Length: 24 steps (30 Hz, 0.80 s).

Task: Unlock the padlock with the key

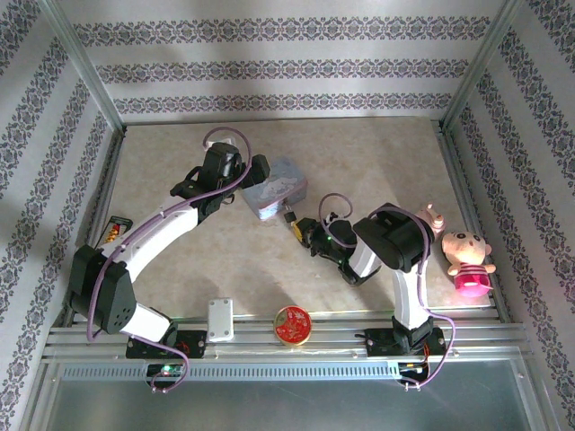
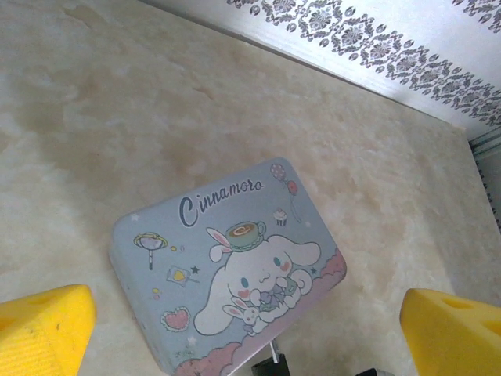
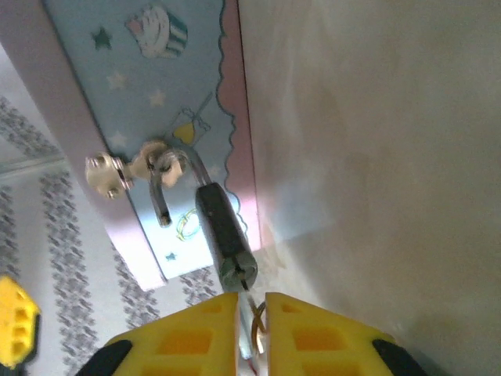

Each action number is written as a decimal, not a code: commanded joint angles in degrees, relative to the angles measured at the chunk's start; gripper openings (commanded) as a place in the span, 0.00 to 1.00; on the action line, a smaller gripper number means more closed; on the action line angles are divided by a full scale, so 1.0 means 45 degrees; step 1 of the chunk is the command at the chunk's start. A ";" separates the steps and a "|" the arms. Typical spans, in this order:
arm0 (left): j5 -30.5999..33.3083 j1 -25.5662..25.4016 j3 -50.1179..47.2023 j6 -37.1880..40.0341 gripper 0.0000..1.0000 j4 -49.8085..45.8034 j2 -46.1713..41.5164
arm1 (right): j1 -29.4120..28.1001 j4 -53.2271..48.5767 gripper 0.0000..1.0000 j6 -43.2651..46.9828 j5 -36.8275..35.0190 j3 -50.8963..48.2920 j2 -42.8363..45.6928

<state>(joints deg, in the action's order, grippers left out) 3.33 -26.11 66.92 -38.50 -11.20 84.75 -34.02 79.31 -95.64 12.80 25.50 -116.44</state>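
Note:
The tiny dark grey padlock hangs by its thin shackle from the hasp on the pale blue cartoon tin. One shackle leg ends free beside the body. A key sits in the keyhole, and my right gripper is shut on it, yellow fingers nearly together. From above, the padlock lies between the tin and the right gripper. My left gripper is open, its fingers spread wide over the tin's lid. The left gripper sits at the tin's left side.
A pink plush toy stands at the right near the metal rail. A red round tin and a white box rest on the front rail. A dark packet lies at the left edge. Patterned walls enclose the table.

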 commanded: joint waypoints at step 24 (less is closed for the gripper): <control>0.0087 0.0723 0.2198 0.1713 0.99 -0.2866 0.3129 | 0.1249 -1.6398 0.39 1.0945 0.1312 0.3651 0.7357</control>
<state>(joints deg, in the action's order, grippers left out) 3.25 -23.51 74.59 -34.17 -18.96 96.42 -29.06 10.63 -53.45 12.88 39.81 -79.77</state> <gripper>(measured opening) 0.993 0.389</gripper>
